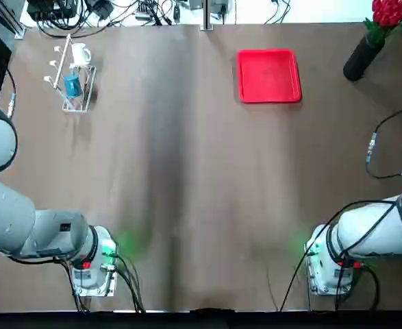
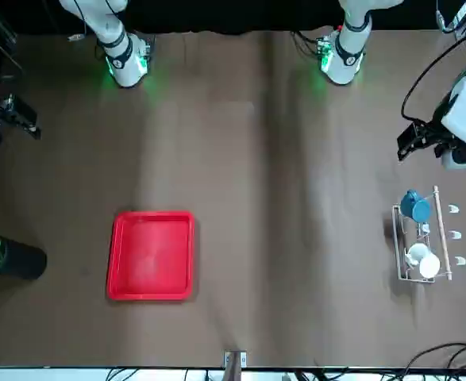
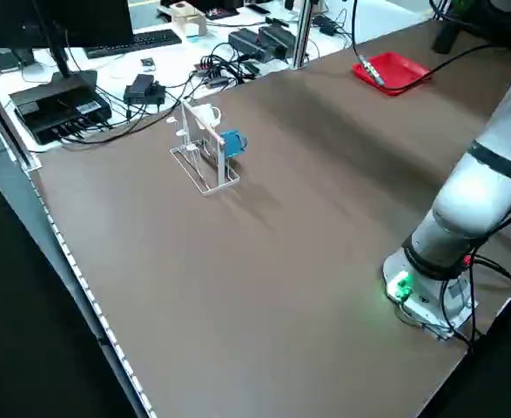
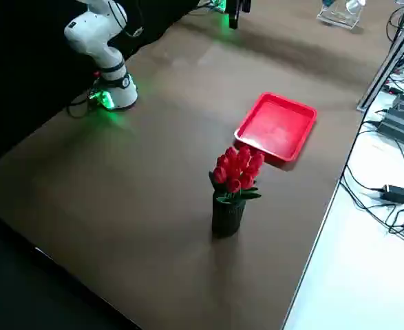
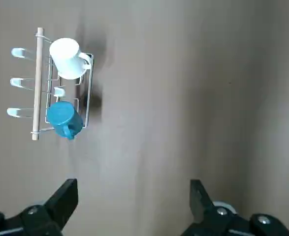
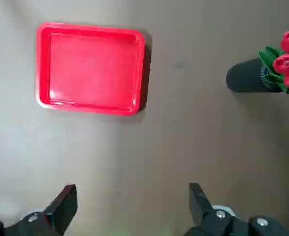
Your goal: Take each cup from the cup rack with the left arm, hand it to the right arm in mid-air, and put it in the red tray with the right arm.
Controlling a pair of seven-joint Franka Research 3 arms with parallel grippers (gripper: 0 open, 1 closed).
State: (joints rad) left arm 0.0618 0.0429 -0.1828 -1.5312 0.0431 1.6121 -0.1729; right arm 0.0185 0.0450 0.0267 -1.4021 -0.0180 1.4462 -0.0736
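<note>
Hovering high, left hand (image 5: 133, 196) and right hand (image 6: 133, 199) both spread wide, apparently empty.

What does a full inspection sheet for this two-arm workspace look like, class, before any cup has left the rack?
Surface: brown table, bare across the middle.
Job's things: small silvery wire cup rack holds the blue mug and the white mug; flat bright red square plastic tray has nothing in it.
Clutter: black vase of red flowers beside the tray.
Grippers: left tool open, above the table short of the rack; right tool open, above the table short of the tray.
Cables: black leads by the right arm; more along the far edge.
Surroundings: keyboard, adapters and boxes on a white bench.
</note>
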